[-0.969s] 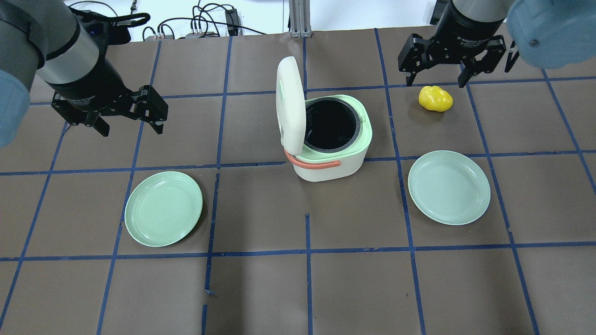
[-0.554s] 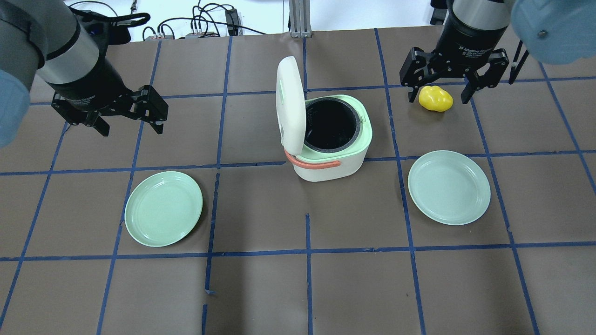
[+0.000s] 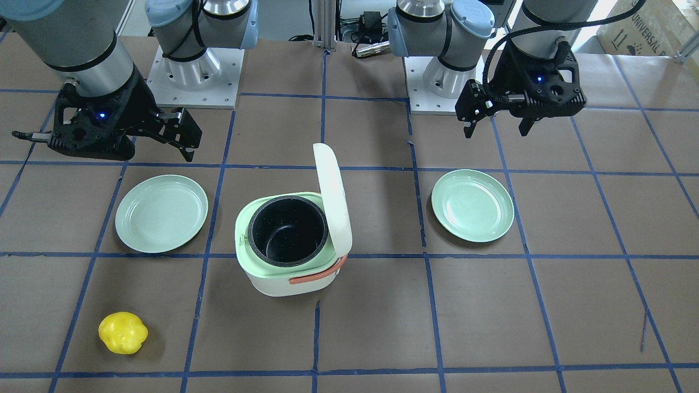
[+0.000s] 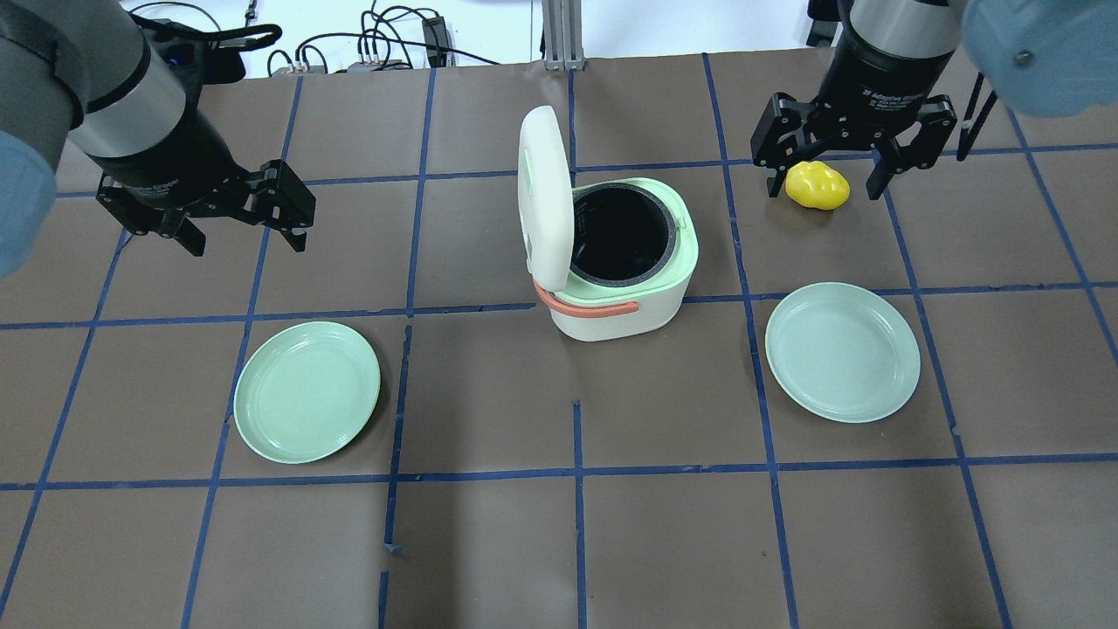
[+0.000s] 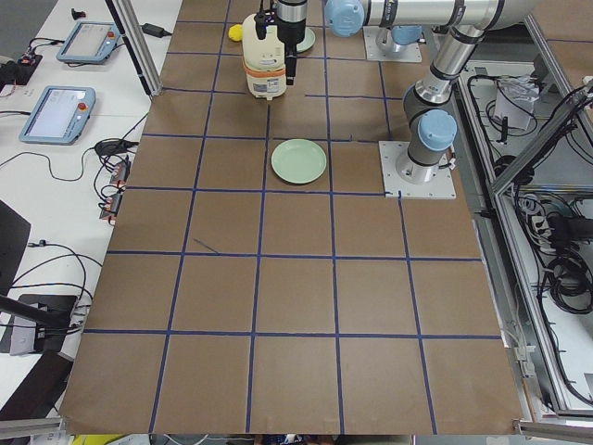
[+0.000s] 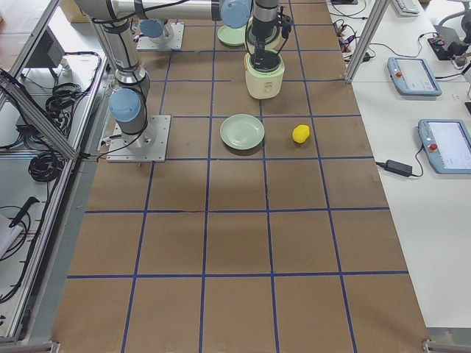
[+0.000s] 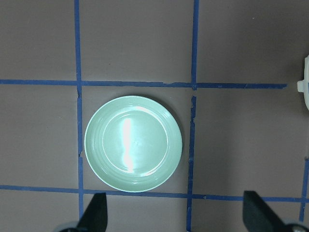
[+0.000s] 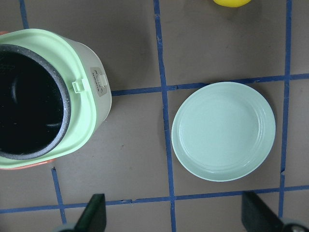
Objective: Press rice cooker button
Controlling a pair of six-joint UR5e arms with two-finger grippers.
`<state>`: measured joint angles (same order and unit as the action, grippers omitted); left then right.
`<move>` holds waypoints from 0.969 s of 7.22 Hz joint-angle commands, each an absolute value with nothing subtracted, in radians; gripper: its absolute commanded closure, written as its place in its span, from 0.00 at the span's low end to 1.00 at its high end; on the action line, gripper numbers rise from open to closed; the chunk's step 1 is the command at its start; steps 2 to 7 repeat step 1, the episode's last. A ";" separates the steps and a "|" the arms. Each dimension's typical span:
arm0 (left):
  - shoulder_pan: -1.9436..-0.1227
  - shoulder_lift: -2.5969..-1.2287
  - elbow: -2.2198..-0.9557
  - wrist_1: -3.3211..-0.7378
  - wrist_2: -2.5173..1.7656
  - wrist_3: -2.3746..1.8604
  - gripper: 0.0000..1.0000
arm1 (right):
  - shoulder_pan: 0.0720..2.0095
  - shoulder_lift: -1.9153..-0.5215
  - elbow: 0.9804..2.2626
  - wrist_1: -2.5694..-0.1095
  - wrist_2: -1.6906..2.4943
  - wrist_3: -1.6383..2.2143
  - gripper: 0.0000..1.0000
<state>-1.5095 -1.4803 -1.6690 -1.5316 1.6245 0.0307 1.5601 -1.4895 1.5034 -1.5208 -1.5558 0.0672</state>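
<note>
The white and green rice cooker [image 4: 624, 293] stands at the table's middle with its lid [image 4: 543, 196] swung up and the dark pot open. It also shows in the front view [image 3: 286, 273]. A small latch button [image 8: 78, 85] sits on the green rim, on the side toward my right arm. My right gripper [image 4: 823, 190] is open, held high, and in the overhead view its fingers straddle a yellow fruit [image 4: 817, 185]. My left gripper [image 4: 246, 240] is open and empty, well left of the cooker. Both are apart from the cooker.
One green plate [image 4: 307, 391] lies left of the cooker in front, under my left wrist camera [image 7: 133, 143]. Another green plate [image 4: 842, 351] lies on the right [image 8: 223, 131]. The yellow fruit [image 3: 123, 333] lies on the table beyond that plate.
My right gripper has moved slightly away from the yellow fruit, though its fingers now flank the fruit in the overhead view. My left arm and the cooker have not moved.
</note>
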 commanded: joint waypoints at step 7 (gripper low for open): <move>-1.509 -1.480 -1.669 -1.531 1.624 0.031 0.00 | 1.562 -1.489 1.503 -1.522 -1.557 0.066 0.00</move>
